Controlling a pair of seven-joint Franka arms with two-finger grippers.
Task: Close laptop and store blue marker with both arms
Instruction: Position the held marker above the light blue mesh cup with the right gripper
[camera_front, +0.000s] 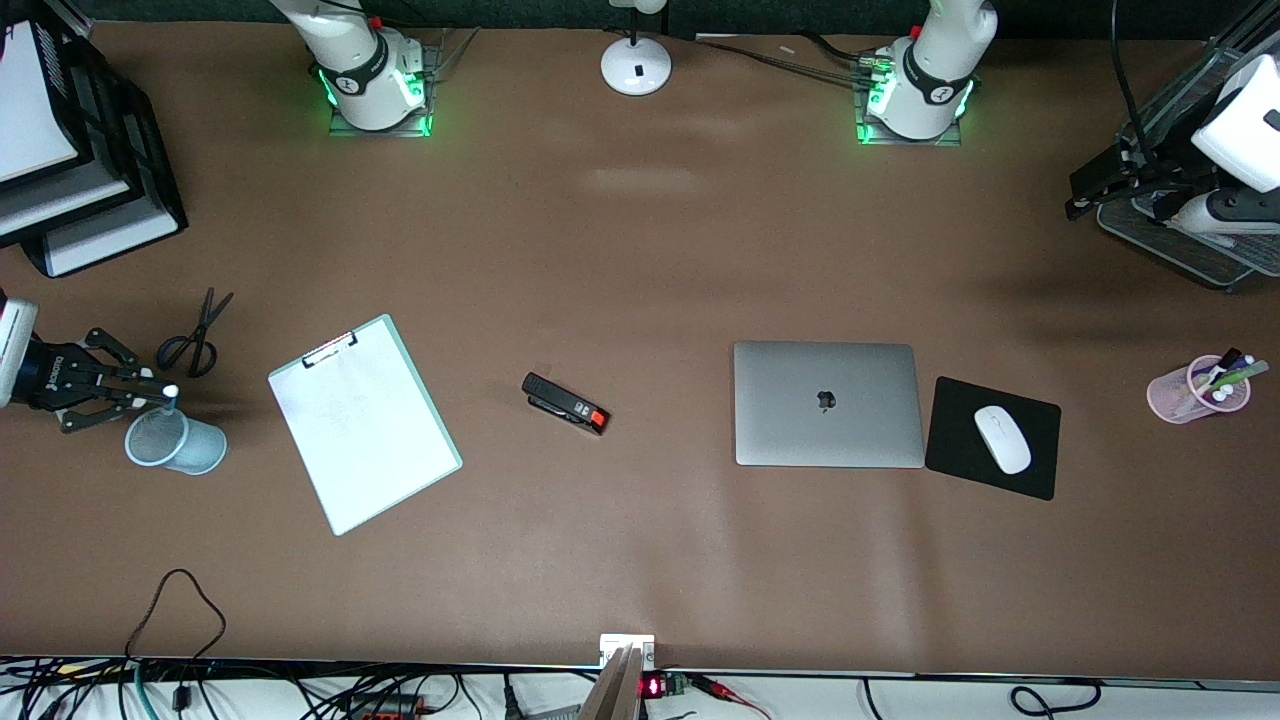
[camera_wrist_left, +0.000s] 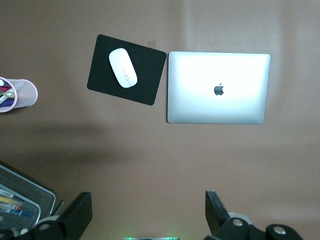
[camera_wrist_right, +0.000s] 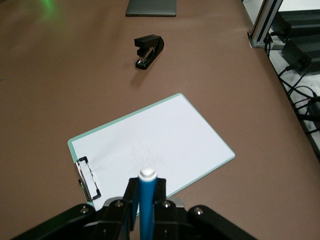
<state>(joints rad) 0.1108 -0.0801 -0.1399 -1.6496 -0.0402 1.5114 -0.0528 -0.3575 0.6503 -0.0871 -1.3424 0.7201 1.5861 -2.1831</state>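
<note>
Laptop (camera_front: 828, 404) lies already closed on the table, lid down with the apple logo up, just beside the black mouse pad (camera_front: 993, 437) that carries a white mouse (camera_front: 1002, 439). So 1 half of the task looks done. The right gripper (camera_front: 135, 388) hangs over the blue mesh cup (camera_front: 175, 441) at the right arm's end of the table, its fingers clamped on the blue marker (camera_wrist_right: 147, 205), white end up. I judge it holds the marker upright so that it can drop straight into the cup. The left gripper (camera_wrist_left: 147, 215) waits high over the table with its 2 fingers spread wide, holding nothing. A clipboard (camera_front: 364, 423) and a black stapler (camera_front: 565, 403) lie between cup and laptop.
</note>
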